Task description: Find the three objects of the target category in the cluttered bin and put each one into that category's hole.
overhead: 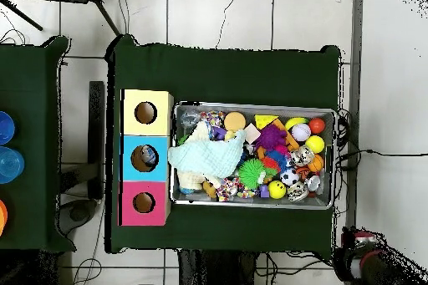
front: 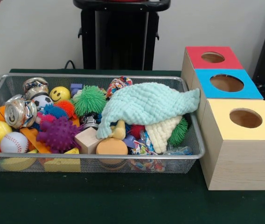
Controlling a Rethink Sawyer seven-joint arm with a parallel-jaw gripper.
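while the mesh bin (front: 195,140) is sitting on the green table (front: 123,205), it is holding a dense pile of toys. a mint green cloth (front: 146,105) is lying draped over the pile at the end nearest the boxes, its corner touching the blue-topped box (front: 228,83). a crushed can (front: 20,112), a baseball (front: 14,142) and a purple spiky ball (front: 58,133) are resting at the opposite end. the red-topped box (front: 212,57), the blue-topped box and the yellow-topped box (front: 244,119) are standing in a row beside the bin, each showing one round hole. the gripper is appearing at the edge of both views, but whether it is open or closed cannot be told.
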